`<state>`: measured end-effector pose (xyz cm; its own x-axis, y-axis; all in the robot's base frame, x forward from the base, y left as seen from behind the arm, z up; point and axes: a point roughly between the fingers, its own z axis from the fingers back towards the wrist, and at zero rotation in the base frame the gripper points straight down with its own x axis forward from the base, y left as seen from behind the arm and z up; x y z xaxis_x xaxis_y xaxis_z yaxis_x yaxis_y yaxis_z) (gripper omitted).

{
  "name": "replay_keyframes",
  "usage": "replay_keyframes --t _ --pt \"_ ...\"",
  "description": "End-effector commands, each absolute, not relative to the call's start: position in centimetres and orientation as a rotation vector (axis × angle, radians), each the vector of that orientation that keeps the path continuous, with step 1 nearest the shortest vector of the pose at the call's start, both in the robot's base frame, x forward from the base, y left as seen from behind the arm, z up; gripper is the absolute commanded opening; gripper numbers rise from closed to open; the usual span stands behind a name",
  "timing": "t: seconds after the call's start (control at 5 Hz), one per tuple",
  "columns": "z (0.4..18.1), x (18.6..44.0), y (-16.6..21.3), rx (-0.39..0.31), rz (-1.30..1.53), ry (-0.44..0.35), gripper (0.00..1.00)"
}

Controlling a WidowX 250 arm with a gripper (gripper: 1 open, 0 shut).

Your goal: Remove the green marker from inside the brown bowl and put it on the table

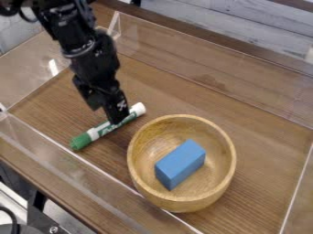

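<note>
A: Where's the green marker?
B: Flat on the table, outside the brown bowl, just left of the bowl's rim. It lies on a diagonal: green cap at the lower-left end, white barrel running up and right.

A: Touching the bowl?
B: No. The upper end sits near the rim, but a small gap is visible there.

A: Gripper?
B: The gripper is directly over the marker's upper end, pointing steeply down. Jaws are spread wide, not clamping the barrel. The fingertips are close to the marker; whether they make contact isn't clear from this angle.

A: What's in the bowl?
B: Only a blue rectangular block, lying roughly at the centre and tilted against the curve of the inside.

A: Surroundings?
B: Dark wood-grain top, low clear acrylic walls around it. The black arm comes in from the upper left.
</note>
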<state>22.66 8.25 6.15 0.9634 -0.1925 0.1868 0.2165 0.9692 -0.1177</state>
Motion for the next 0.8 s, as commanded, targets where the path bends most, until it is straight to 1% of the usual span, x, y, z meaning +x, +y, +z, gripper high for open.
replay_keyframes --t 0.0,0.4,0.6 --pt "8.6 24.1 8.4 -0.111 -0.206 -0.238 1.0" --pt "10.8 25.1 7.8 -0.148 -0.194 -0.247 1.0" --pt "11.5 26.2 7.8 -0.157 -0.191 -0.255 1.0"
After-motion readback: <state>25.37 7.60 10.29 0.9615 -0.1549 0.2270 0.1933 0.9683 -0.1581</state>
